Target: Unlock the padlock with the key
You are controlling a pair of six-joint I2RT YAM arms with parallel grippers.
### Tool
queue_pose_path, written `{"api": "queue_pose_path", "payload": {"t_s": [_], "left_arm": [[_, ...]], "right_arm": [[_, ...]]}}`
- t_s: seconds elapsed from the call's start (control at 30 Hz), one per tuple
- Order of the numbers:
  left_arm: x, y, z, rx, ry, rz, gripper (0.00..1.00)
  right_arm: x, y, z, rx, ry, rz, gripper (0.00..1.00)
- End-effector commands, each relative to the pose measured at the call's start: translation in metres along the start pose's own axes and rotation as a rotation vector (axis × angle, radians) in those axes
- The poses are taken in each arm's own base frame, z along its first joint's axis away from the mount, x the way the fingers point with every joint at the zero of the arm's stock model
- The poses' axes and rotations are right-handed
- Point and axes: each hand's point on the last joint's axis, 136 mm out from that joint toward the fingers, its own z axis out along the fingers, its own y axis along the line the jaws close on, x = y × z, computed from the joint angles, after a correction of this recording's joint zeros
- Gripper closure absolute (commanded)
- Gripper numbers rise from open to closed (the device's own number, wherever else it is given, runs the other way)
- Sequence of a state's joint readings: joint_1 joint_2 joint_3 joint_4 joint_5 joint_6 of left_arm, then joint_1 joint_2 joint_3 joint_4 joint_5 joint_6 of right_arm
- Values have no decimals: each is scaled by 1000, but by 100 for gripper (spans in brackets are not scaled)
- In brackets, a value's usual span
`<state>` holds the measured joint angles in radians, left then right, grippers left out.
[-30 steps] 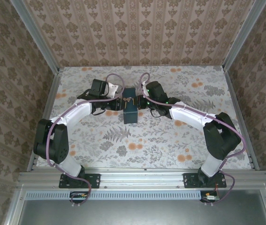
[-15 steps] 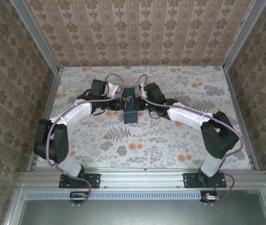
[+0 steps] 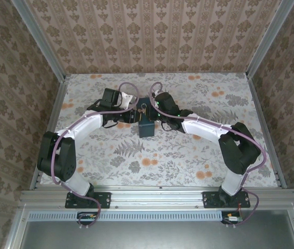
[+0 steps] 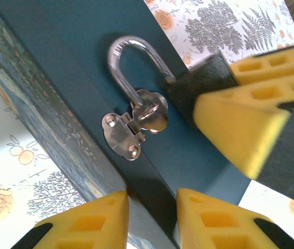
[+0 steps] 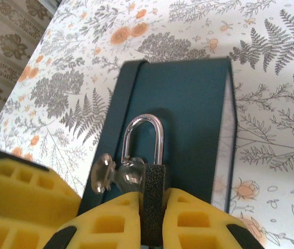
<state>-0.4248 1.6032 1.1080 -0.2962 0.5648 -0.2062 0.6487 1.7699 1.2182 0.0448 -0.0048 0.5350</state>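
A dark teal box (image 3: 147, 126) with swirl-painted sides lies mid-table. Through its silver hasp (image 4: 135, 126) hangs a padlock (image 5: 154, 179) with a black textured body and a silver shackle (image 5: 143, 136). My right gripper (image 5: 155, 210) is shut on the padlock body, its yellow fingers (image 4: 240, 122) pressing both sides. My left gripper (image 4: 152, 218) clamps the box (image 4: 74, 62) by its edge below the hasp, one pad on the painted side and one on the teal face. In the top view the left gripper (image 3: 132, 115) and right gripper (image 3: 153, 110) meet at the box from either side. The key is out of view.
The floral tablecloth (image 3: 152, 161) spreads out around the box. Patterned walls with metal rails (image 3: 53, 114) close in the left, right and back. My left finger (image 5: 22, 202) shows beside the box in the right wrist view.
My right gripper closed on the padlock body. The left gripper kept its hold, and the box shifted slightly.
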Motion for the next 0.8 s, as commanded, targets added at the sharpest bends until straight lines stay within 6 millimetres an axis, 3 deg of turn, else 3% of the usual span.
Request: {"api": "queue_pose_path", "payload": {"t_s": [0.0,0.13,0.3,0.37,0.47,0.57,0.67,0.77], "left_arm": [[18,0,3,9,49,-25,71],[13,10,-2,4,19,-66,69],[3,0,-8,39,-3,-46,67],[0,-3,-10,42,-8,-38,65],[-4,-8,-14,53,-17,-32,64],[-9,-14,-19,56,-36,-22,63],[-12,-16,-25,46,-46,-12,61],[-14,-18,-28,38,-53,-3,61]], "right_arm": [[-16,1,5,34,-56,39,100],[-31,-20,-8,87,-121,87,99],[-49,-51,-37,118,-192,121,96],[-44,-74,-46,151,-188,151,94],[-23,-121,-50,225,-157,197,93],[15,-169,-48,316,-73,208,92],[55,-199,-45,340,8,248,90],[84,-213,-43,361,56,259,86]]}}
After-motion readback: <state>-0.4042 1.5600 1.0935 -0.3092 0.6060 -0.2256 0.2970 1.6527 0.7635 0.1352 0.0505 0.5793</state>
